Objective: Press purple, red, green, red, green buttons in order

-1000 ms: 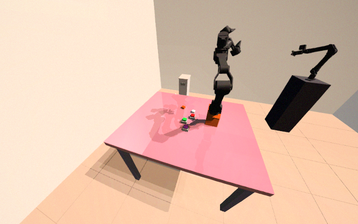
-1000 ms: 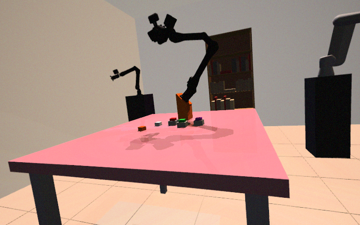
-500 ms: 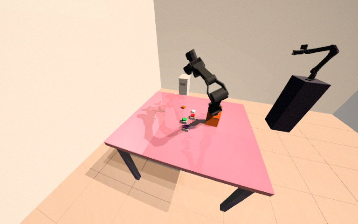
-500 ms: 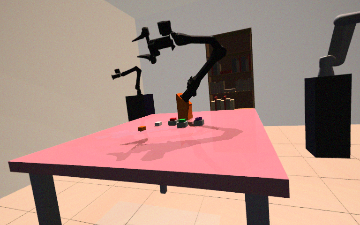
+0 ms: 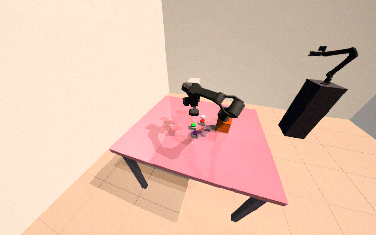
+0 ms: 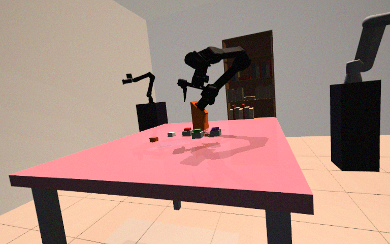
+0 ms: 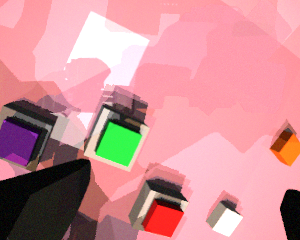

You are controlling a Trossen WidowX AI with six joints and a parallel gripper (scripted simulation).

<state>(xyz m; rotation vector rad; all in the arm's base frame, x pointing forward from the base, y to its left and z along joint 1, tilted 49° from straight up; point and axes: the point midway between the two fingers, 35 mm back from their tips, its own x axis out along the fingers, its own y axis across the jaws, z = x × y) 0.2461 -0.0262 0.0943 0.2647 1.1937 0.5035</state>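
The purple button (image 5: 195, 132) (image 6: 215, 128) (image 7: 15, 141), green button (image 5: 193, 125) (image 6: 197, 130) (image 7: 119, 143) and red button (image 5: 201, 120) (image 6: 187, 128) (image 7: 163, 218) sit on grey bases on the pink table, their caps standing up. My gripper (image 5: 194, 111) (image 6: 193, 102) (image 7: 189, 187) is open and empty, pointing down high above the table, touching no button. In the wrist view the left fingertip shows between the purple and green buttons, and the right fingertip lies beyond the white block at the right edge.
A small white block (image 5: 202, 116) (image 6: 171, 133) (image 7: 227, 218) lies beside the red button. A small orange block (image 6: 153, 139) (image 7: 287, 148) lies farther out; the gripper hides it in the top view. The arm's orange pedestal (image 5: 223, 127) (image 6: 199, 119) stands behind the buttons.
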